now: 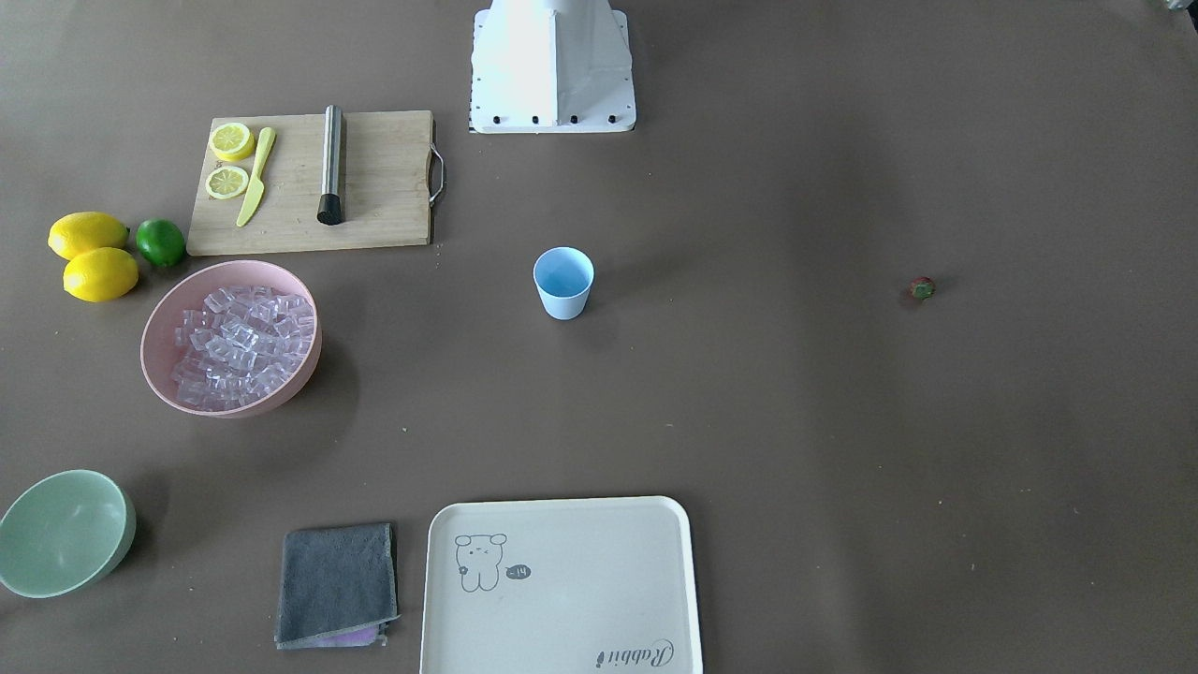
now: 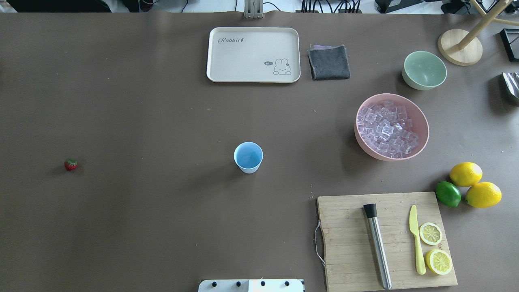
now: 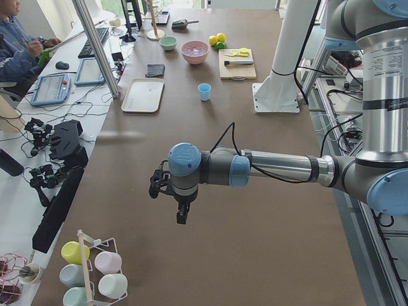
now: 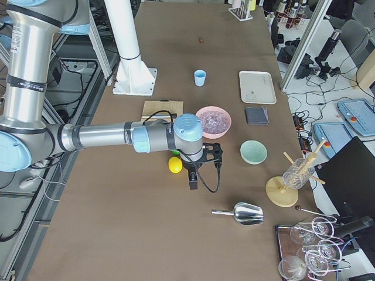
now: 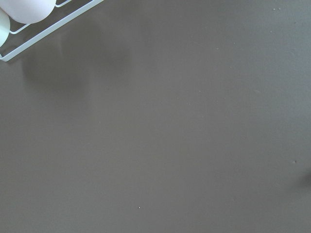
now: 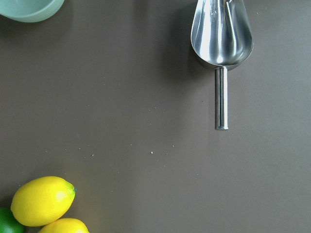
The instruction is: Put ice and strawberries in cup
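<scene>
Cream tray point(image 1: 580, 585) and cup point(image 1: 563, 283) sit on brown table point(image 1: 842, 449); left hand point(image 3: 181, 215) and right hand point(image 4: 193, 181): empty; whether open or closed cannot be told.

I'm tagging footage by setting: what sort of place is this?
Probably a robotics lab staged as a drinks station: robot arm, operator's screens alongside, cup and ice laid out.

Left arm point(image 3: 280, 167) and right arm point(image 4: 99, 137): silver tubes, grey joints, pale blue caps point(image 3: 184, 159), black cables; white base point(image 1: 552, 65), black screws.
</scene>
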